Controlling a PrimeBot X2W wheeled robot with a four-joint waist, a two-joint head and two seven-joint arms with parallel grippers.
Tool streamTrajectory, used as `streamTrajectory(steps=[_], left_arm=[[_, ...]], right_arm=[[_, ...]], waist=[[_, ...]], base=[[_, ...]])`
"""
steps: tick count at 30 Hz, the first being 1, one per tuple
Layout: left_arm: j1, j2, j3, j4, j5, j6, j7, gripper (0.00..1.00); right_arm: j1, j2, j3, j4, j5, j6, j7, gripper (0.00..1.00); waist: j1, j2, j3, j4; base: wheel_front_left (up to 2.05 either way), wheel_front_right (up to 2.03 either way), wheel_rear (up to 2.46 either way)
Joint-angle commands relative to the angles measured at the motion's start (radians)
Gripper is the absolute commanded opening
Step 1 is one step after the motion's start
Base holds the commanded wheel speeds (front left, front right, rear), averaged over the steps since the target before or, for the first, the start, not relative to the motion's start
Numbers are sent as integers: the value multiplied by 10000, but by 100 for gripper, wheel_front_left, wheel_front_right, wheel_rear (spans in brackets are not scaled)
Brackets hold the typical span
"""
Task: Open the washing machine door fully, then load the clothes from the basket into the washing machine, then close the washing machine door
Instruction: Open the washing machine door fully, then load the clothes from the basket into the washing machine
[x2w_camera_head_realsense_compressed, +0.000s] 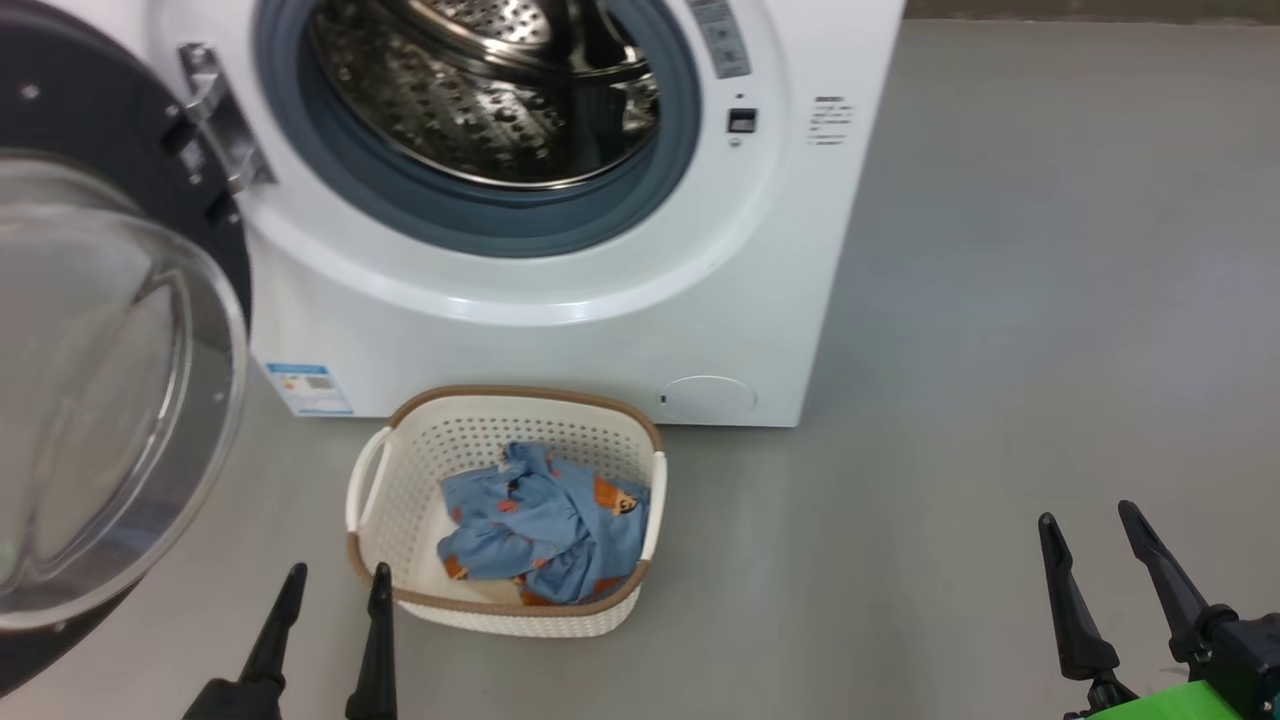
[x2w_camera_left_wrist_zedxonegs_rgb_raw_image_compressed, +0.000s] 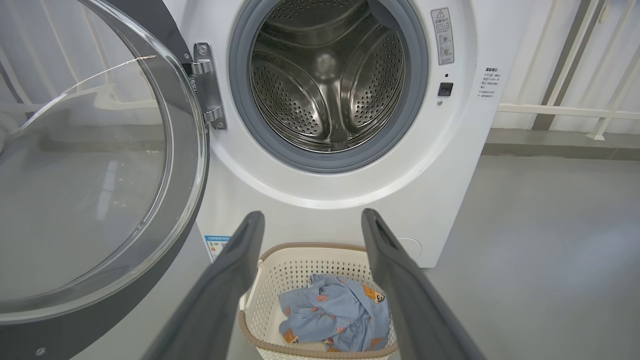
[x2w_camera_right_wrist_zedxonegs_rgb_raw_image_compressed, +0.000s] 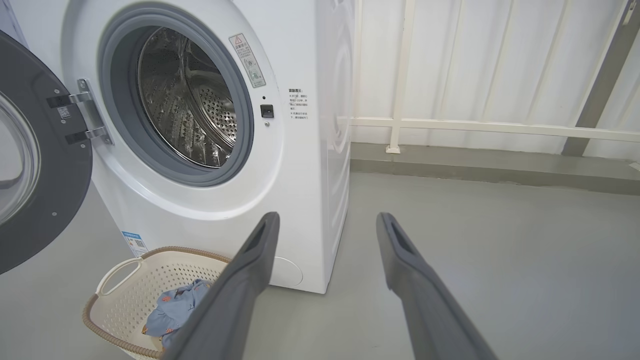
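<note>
The white washing machine (x2w_camera_head_realsense_compressed: 560, 340) stands with its steel drum exposed, and its door (x2w_camera_head_realsense_compressed: 90, 400) is swung wide to the left, glass porthole bulging toward me. On the floor before it sits the cream basket (x2w_camera_head_realsense_compressed: 400, 470) holding the light blue printed clothes (x2w_camera_head_realsense_compressed: 545, 525). My left gripper (x2w_camera_head_realsense_compressed: 335, 575) is open, low beside the basket's near left corner, empty. Far to the right over bare floor, my right gripper (x2w_camera_head_realsense_compressed: 1085, 520) is open and empty. The left wrist view looks past its fingers (x2w_camera_left_wrist_zedxonegs_rgb_raw_image_compressed: 235, 260) at the clothes (x2w_camera_left_wrist_zedxonegs_rgb_raw_image_compressed: 335, 312) in the basket (x2w_camera_left_wrist_zedxonegs_rgb_raw_image_compressed: 280, 275) under the drum (x2w_camera_left_wrist_zedxonegs_rgb_raw_image_compressed: 327, 85).
Grey floor (x2w_camera_head_realsense_compressed: 1000, 300) stretches to the machine's right. A white railing (x2w_camera_right_wrist_zedxonegs_rgb_raw_image_compressed: 490, 125) and pale wall panels run behind. The open door (x2w_camera_left_wrist_zedxonegs_rgb_raw_image_compressed: 90, 170) takes up the space at the left. The basket (x2w_camera_right_wrist_zedxonegs_rgb_raw_image_compressed: 130, 280) shows low left in the right wrist view.
</note>
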Motion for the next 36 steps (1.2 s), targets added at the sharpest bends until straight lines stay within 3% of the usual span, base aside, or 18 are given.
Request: streamTrajectory(steps=[1,13,36], left_arm=[[-409,183,403,-114,-46,126,-15,100],[-54,294,594,-56,-177,429,63,100],[41,463,444,-199,-236,602,202,100]], right_arm=[[-1,-96,296,-299,-98,29,-120,100],[194,-70,462,-377,-123,29,-120,100],[275,-36,418,-294,-55,29,-120,100]], waist=[[1,0,-192,-485],[1,0,-571,-1249],[1,0,-689,-1255]], base=[[0,0,0],[0,0,0],[0,0,0]])
